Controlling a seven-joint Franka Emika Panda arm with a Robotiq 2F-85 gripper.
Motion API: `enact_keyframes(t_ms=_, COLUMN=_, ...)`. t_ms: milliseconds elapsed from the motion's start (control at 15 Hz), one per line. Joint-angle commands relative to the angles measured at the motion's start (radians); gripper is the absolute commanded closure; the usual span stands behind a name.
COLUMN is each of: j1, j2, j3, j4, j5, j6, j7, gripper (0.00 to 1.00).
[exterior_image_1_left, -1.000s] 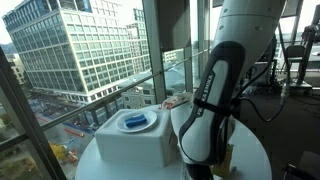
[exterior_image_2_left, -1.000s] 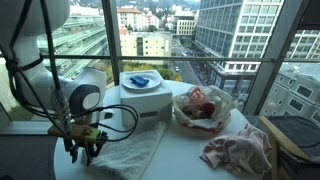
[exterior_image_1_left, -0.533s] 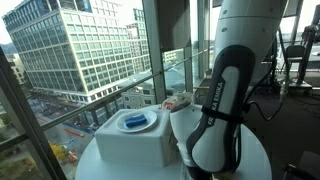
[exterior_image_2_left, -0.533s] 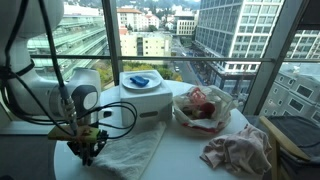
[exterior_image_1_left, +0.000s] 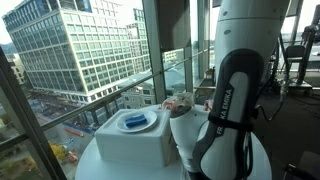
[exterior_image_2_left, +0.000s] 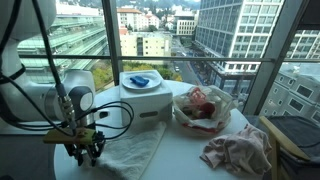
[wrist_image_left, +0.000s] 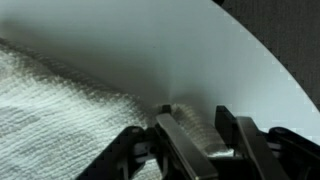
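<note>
My gripper (exterior_image_2_left: 86, 152) is low over the near left edge of the round white table (exterior_image_2_left: 180, 160), at the corner of a white towel (exterior_image_2_left: 130, 150) spread on the table. In the wrist view the two fingers (wrist_image_left: 203, 135) are still well apart and closing, with a bunched corner of the towel (wrist_image_left: 60, 110) at their tips, not yet pinched. In an exterior view the arm (exterior_image_1_left: 230, 110) hides the gripper and the towel.
A white box (exterior_image_2_left: 150, 100) holding a plate with a blue cloth (exterior_image_2_left: 141, 80) stands at the back by the window; it also shows in an exterior view (exterior_image_1_left: 135, 140). A clear bag of pink things (exterior_image_2_left: 200, 108) and a crumpled beige cloth (exterior_image_2_left: 235, 150) lie further along. A chair (exterior_image_2_left: 288, 150) stands beside the table.
The arm has swung a little and sunk lower, bringing the gripper slightly down onto the towel's corner. The towel and other things have not moved.
</note>
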Motion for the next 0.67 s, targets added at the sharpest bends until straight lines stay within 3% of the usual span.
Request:
enact_keyframes(t_ms=0, j1=0.026, j2=-0.034, j3=-0.019, j4=-0.031, j5=-0.029, j6=0.023, j7=0.037, gripper=0.82)
enact_keyframes(t_ms=200, j1=0.025, j2=-0.04, j3=-0.017, j4=-0.038, j5=-0.026, j6=0.02, j7=0.039, gripper=0.98)
enact_keyframes(t_ms=600, j1=-0.007, j2=-0.176, j3=0.0, j4=-0.118, j5=0.008, j6=-0.018, j7=0.059, gripper=0.99)
